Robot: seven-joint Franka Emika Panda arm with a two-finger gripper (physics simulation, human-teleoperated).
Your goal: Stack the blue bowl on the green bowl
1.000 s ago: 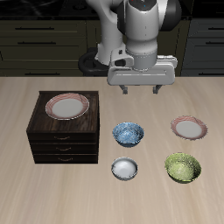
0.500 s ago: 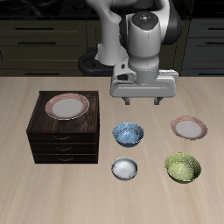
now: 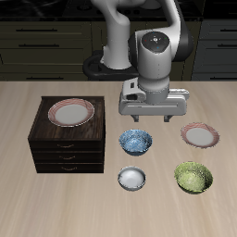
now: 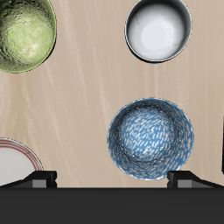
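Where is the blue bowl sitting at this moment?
In the exterior view the blue bowl rests on the table beside the wooden drawer cabinet, just behind the small white-grey bowl, with the open gripper above it.

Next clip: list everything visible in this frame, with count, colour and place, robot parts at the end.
blue bowl: one, blue with white speckles inside, mid-table beside the cabinet, empty.
green bowl: one, olive green, near the table's front edge, empty.
white-grey bowl: one, plain, nearer the front edge than the blue bowl.
plates: two, white with pink rims; one on the cabinet top, one on the table behind the green bowl.
cabinet: one, dark wood, drawers facing the front edge.
table: one, light wood.
claw: one, open, empty, above the table just behind the blue bowl.
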